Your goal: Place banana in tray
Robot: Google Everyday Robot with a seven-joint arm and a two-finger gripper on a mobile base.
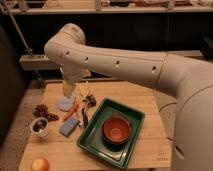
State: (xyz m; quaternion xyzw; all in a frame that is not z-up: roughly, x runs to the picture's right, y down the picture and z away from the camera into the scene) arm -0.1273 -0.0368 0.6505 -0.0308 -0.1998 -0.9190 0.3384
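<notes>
Pale-yellow banana just beside tool | outside green tray | tool state: cannot tell

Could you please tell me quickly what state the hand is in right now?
Hand: left of the tray, beside the banana; open or closed cannot be told.

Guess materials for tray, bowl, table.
Tray: likely dark-green plastic; moulded raised rim, slight sheen. Bowl: red-orange, smooth; plastic or glazed ceramic, unclear. Table: looks like pale wood; tan, matte top. Pincer hangs over the table's back-left.
</notes>
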